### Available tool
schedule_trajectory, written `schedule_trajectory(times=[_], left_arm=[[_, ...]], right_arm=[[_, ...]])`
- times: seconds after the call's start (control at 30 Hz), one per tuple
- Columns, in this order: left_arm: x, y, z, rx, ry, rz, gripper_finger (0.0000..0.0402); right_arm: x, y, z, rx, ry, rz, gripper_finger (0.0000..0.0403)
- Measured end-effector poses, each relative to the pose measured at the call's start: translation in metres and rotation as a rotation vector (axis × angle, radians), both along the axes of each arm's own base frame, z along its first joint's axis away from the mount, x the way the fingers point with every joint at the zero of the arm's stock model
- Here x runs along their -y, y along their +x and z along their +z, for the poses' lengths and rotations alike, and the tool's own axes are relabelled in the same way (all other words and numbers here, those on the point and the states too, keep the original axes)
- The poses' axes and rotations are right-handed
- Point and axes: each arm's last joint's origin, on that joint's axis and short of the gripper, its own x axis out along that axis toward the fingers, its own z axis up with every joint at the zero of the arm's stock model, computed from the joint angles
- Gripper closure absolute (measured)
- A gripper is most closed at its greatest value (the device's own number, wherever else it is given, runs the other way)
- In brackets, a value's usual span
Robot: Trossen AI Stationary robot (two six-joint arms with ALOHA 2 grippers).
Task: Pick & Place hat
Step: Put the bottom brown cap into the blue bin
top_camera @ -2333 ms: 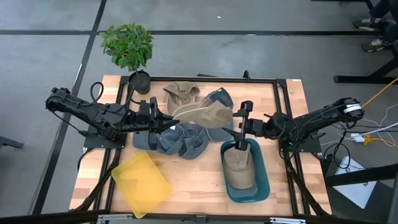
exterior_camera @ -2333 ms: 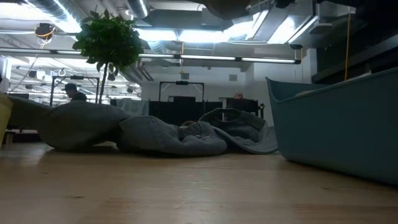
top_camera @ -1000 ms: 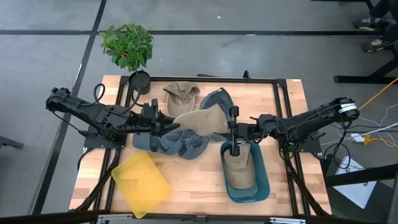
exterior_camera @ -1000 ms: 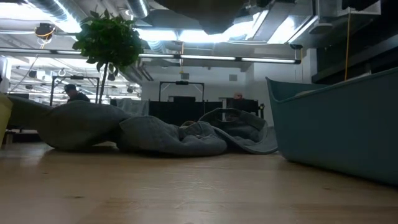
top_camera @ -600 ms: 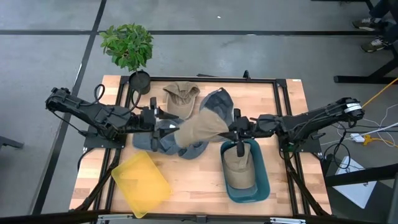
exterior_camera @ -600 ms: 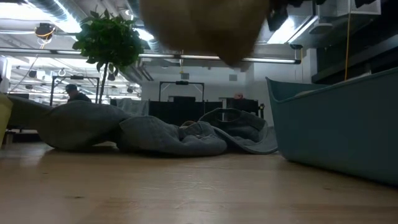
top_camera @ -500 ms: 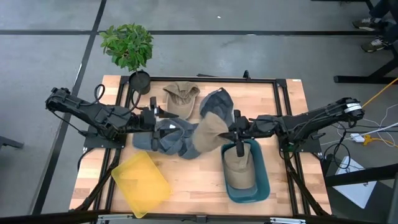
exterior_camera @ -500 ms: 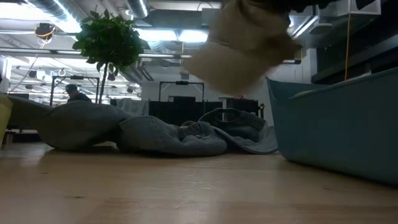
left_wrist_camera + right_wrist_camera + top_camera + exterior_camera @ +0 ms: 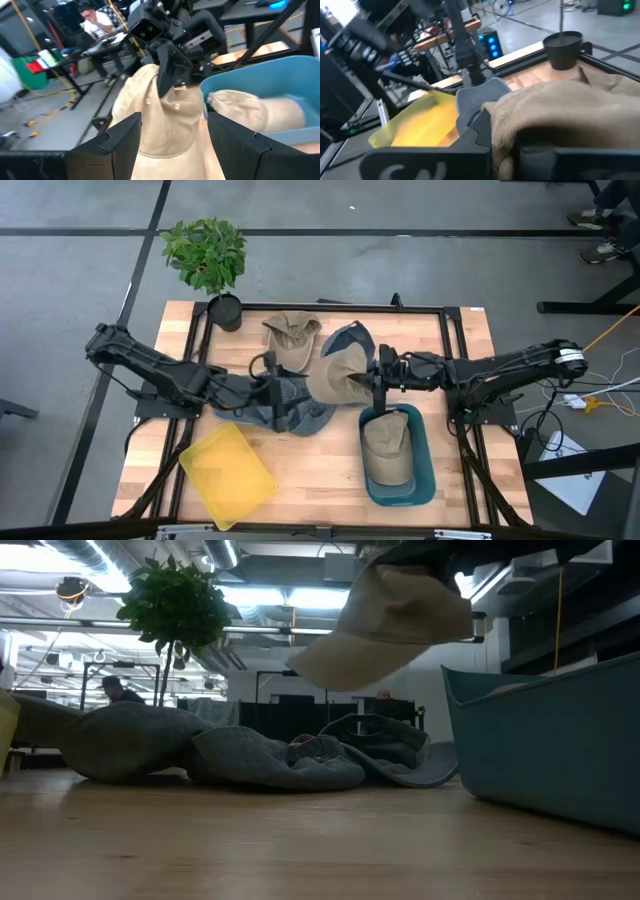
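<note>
A tan hat (image 9: 338,376) hangs in the air over the middle of the table, beside the far end of the teal bin (image 9: 424,470). My right gripper (image 9: 374,377) is shut on it. In the low view this tan hat (image 9: 388,625) hangs well above the tabletop, its brim slanting down. Another tan hat (image 9: 386,452) lies inside the bin. My left gripper (image 9: 276,394) stands open over the grey hats (image 9: 298,412), left of the held hat and apart from it. The left wrist view shows its fingers (image 9: 122,145) spread wide, with the tan hat (image 9: 160,125) beyond them. My right gripper pinches a fold of the tan hat's crown (image 9: 175,95) between its two fingers (image 9: 167,75). They come in roughly level from the table's right side. The hat hangs below and to the left of the fingers, clear of the table and of the bin.
A yellow bin (image 9: 228,476) lies at the near left. A third tan hat (image 9: 292,335) and a blue-grey hat (image 9: 348,338) rest toward the far edge, next to a potted plant (image 9: 208,260). A black frame rail (image 9: 330,309) runs around the tabletop.
My left gripper has opened and let go of the tan hat, then moved right, toward the near edge and down over the grey hats. The hat, earlier spread between both grippers, has swung down and now hangs from my right gripper alone, which has rolled.
</note>
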Motion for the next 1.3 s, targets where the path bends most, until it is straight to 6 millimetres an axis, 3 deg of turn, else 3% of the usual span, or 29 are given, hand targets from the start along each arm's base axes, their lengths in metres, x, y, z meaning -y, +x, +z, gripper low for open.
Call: schedule_trajectory(times=[0.23,0.47,0.67,0.8,0.97,1.13,1.3], left_arm=[[0.004,0.025,-0.013,0.045,0.02,0.066,0.0175],[-0.01,0.046,-0.03,0.016,0.022,0.101,0.0175],[-0.022,0.064,-0.041,0.033,-0.006,0.05,0.0175],[-0.028,0.073,-0.047,0.039,0.001,0.044,0.0175],[-0.039,0.083,-0.053,0.068,-0.005,0.069,0.0175],[-0.046,0.087,-0.053,0.093,-0.029,0.0,0.0175],[-0.051,0.088,-0.053,0.097,-0.059,-0.007,0.0178]], right_arm=[[0.006,0.001,0.002,0.021,0.009,-0.024,0.0375],[0.005,0.001,0.007,0.071,-0.013,0.03,0.039],[0.004,0.001,0.007,0.071,-0.016,0.033,0.0367],[0.004,0.001,0.007,0.073,-0.026,0.05,0.0384],[0.003,0.002,0.009,0.09,-0.039,0.07,0.0389],[0.003,0.002,0.009,0.092,-0.038,0.072,0.0363],[0.002,0.002,0.01,0.104,-0.037,0.095,0.038]])
